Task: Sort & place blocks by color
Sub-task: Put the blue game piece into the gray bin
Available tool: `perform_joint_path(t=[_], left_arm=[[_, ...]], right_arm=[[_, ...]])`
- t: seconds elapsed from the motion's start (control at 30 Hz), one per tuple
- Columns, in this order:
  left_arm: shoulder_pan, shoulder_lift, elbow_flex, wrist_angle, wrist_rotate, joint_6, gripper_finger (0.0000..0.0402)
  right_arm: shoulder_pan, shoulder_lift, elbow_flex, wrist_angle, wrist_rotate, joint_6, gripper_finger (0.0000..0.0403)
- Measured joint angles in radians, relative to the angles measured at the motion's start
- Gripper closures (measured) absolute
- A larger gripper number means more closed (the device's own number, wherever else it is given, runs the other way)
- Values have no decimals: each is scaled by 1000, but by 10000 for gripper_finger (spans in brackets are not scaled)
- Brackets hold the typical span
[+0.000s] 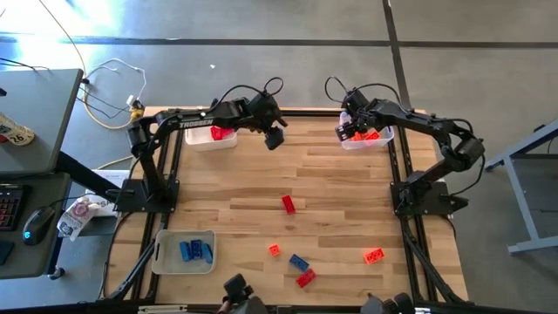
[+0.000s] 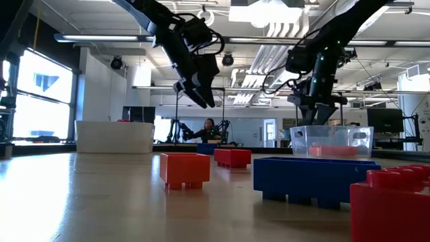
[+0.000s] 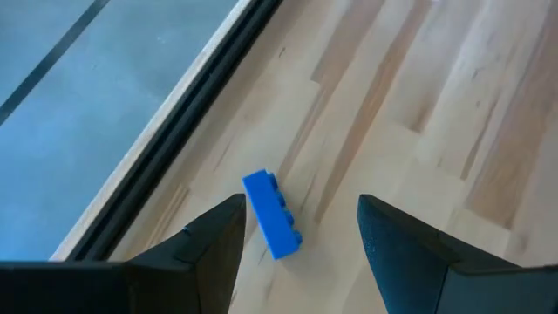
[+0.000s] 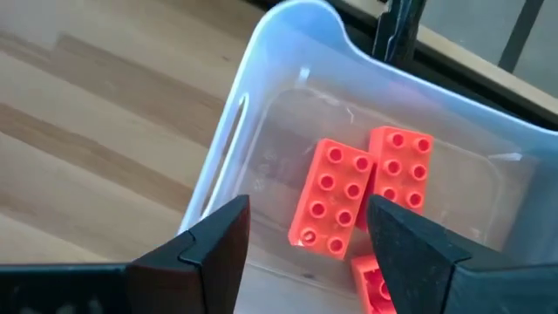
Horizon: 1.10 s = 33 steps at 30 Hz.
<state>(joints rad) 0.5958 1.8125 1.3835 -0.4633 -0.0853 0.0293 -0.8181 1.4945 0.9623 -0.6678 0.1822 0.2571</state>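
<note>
Nearest the tabletop's (image 1: 340, 187) front edge lie the loose blocks: a red block (image 1: 305, 278) touching a blue block (image 1: 299, 262), a small orange block (image 1: 274, 249) just beside them, an orange block (image 1: 374, 255) well apart toward my right, and a second red block (image 1: 289, 205) nearer the middle. The front-left tray (image 1: 159, 253) already holds blue ones.

Farther back, my left fingers (image 3: 301, 253) hang released above the far tabletop, empty, with a lone blue brick (image 3: 272, 215) lying between them below.

Farthest, my right fingers (image 4: 305, 253) stand spread and empty over the far-right tray (image 4: 288, 52); of at least three orange bricks (image 4: 334, 199) inside, two lie flat, studs up, side by side and touching.

Handling judgement: these are rigid, light, hollow plastic with smooth, somewhat slippery walls, not fragile. I would pinch across the two long flat sides, low on the body, not on the studs. A brick lying on its side may roll or skid if nudged off-centre.
</note>
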Motion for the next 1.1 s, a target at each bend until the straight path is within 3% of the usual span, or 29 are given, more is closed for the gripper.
perform_joint_path(t=[0.5,0.97,1.1], left_arm=[[20,155,10,27,-4,-36,193],[59,224,10,56,0,-80,194],[67,224,10,56,41,-82,193]], right_arm=[[39,-144,0,54,-90,34,187],[142,-149,0,60,-82,36,187],[164,-149,0,60,-82,51,187]])
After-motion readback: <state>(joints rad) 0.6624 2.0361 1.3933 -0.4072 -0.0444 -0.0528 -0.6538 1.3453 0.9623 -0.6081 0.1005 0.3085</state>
